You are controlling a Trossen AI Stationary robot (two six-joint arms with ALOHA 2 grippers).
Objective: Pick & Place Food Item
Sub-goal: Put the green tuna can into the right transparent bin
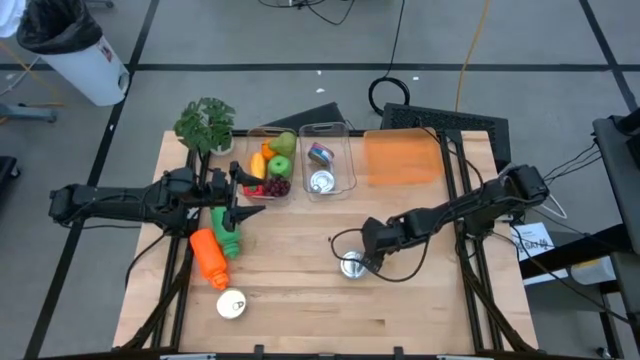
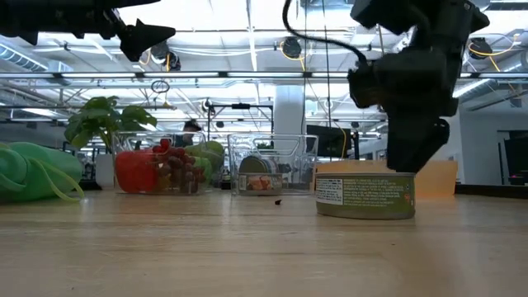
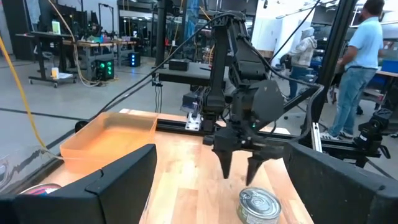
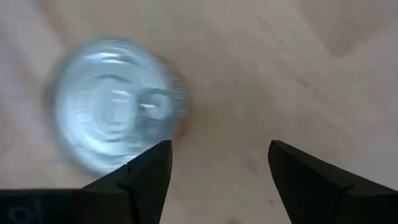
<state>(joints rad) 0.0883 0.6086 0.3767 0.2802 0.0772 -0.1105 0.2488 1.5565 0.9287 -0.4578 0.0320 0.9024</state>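
Wooden table, tin can upright near centre, right gripper just above it with fingers apart, gripping nothing; left gripper wide open over the vegetable toys.

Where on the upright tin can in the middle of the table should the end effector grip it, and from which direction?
Grip the tin can across its round side wall, coming straight down from above. It stands upright with its flat lid facing up and bare table all around, so the two fingers should fit on opposite sides. The right end effector already hangs open just above it.
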